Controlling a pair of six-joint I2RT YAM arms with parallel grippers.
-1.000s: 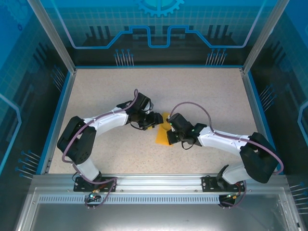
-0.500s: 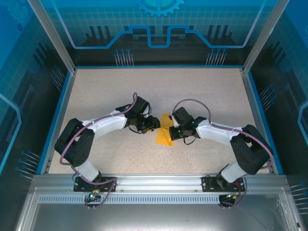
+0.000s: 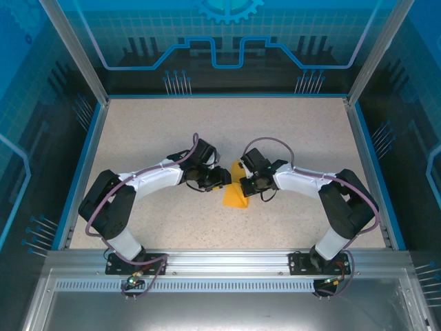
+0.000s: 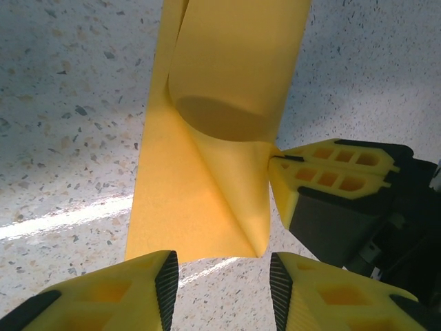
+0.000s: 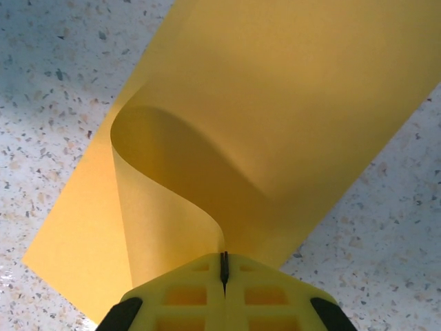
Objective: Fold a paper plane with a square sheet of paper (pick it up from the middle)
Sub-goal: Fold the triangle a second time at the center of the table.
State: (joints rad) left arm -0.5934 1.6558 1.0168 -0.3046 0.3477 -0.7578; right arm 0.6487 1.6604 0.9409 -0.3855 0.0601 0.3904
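Two grippers meet near the middle of the overhead view, with the sheet of paper (image 3: 234, 198) between them on the speckled table (image 3: 138, 131).

On the left, the left gripper (image 3: 220, 178) points to the right at the paper. In its wrist view the fingers (image 4: 155, 276) are apart at the bottom of the frame, with nothing between them. The lower edge of the paper (image 4: 200, 200) lies just above the gap, so I think it waits to press or take that edge.

On the right, the right gripper (image 5: 224, 265) has its fingers together, clamped on one edge of the paper (image 5: 289, 117). It lifts this edge, so the flap curls over the flat part, probably to start a fold.

In the left wrist view the right gripper (image 4: 331, 172) sits just beside the left one's path, and the curled flap also stands in the way.
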